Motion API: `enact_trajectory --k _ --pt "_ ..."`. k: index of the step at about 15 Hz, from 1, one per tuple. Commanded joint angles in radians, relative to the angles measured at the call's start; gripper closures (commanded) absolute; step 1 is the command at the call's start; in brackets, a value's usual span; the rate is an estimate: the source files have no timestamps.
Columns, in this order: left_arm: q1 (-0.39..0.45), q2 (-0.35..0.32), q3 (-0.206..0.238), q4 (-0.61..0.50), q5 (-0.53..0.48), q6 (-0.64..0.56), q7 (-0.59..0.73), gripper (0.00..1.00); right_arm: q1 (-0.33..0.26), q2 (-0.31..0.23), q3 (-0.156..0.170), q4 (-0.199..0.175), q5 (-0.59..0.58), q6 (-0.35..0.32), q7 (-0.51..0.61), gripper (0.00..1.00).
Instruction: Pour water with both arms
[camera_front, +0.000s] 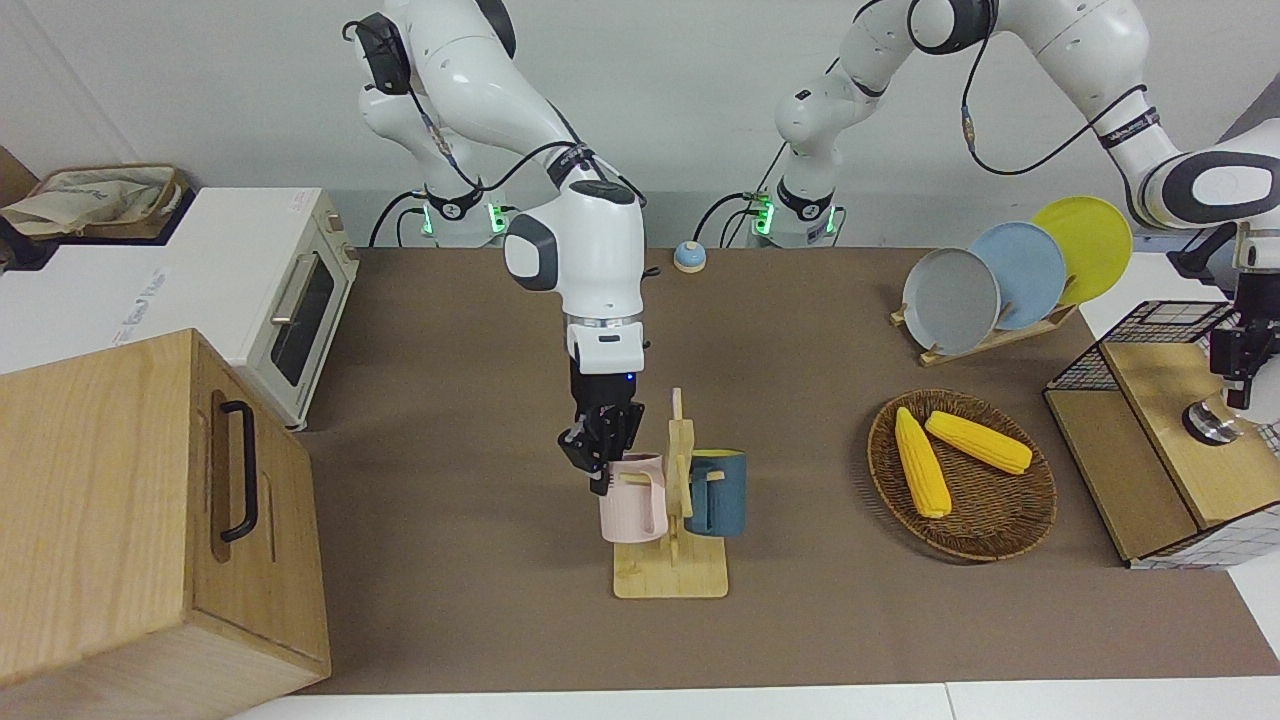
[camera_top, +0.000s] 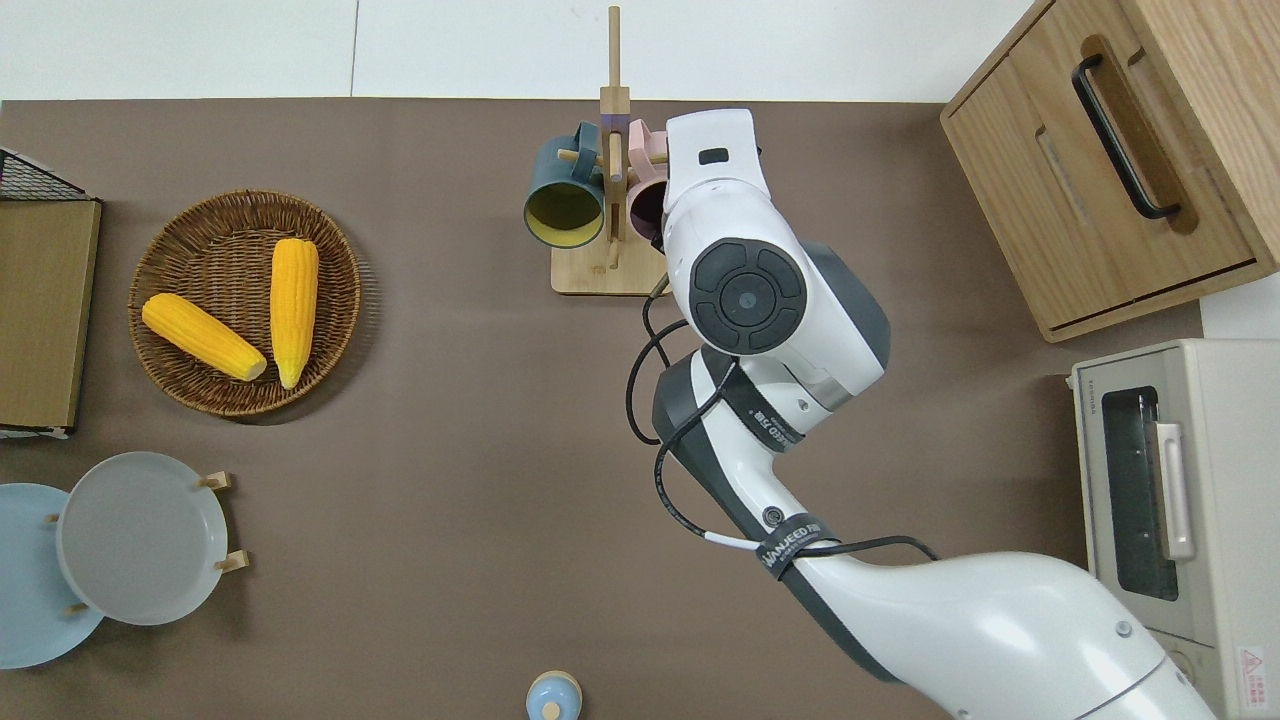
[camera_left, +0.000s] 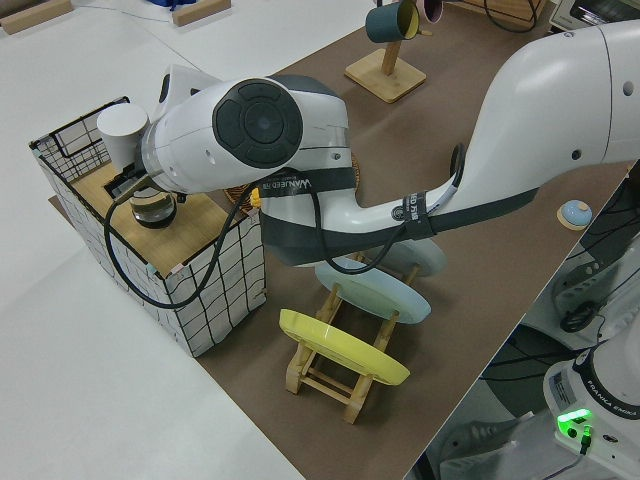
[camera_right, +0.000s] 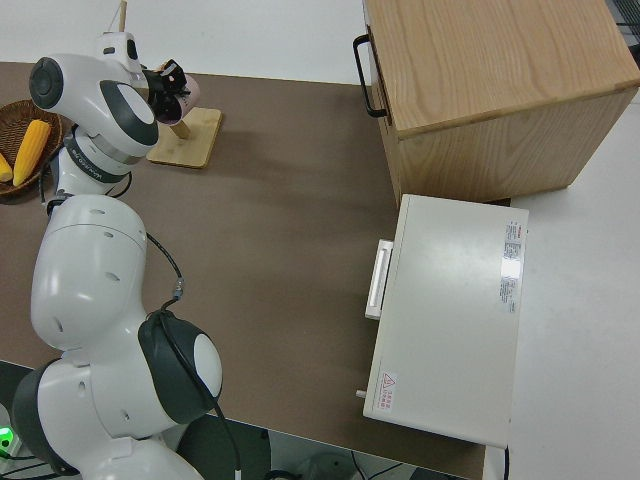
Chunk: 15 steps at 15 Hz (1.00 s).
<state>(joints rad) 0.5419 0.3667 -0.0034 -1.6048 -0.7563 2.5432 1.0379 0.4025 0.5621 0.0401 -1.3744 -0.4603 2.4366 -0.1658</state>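
Right tool (camera_front: 601, 462) at pink mug (camera_front: 634, 500)

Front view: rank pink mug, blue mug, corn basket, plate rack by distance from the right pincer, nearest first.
Right pincer:
1. Pink mug: on the mug stand, at the pincer's fingers.
2. Blue mug: same stand, on the side toward the left arm's end.
3. Corn basket: well toward the left arm's end.
4. Plate rack: toward that end too, nearer the robots; clearly farther than the basket.
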Motion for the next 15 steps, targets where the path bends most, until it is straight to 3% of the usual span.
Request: enact_trajectory --k 1,5,15 --pt "-0.007 -0.005 0.000 -0.001 -0.023 0.016 0.008 1.00 0.009 0.021 -0.008 0.031 -0.017 -0.004 0.065 0.894" --pt "-0.007 -0.005 0.000 -0.001 -0.023 0.016 0.007 1.00 0.009 0.021 -0.008 0.031 -0.017 -0.004 0.072 0.959" --pt "-0.004 -0.012 0.000 0.000 -0.018 0.012 0.004 1.00 0.007 0.021 -0.009 0.029 -0.015 -0.005 0.074 0.961"
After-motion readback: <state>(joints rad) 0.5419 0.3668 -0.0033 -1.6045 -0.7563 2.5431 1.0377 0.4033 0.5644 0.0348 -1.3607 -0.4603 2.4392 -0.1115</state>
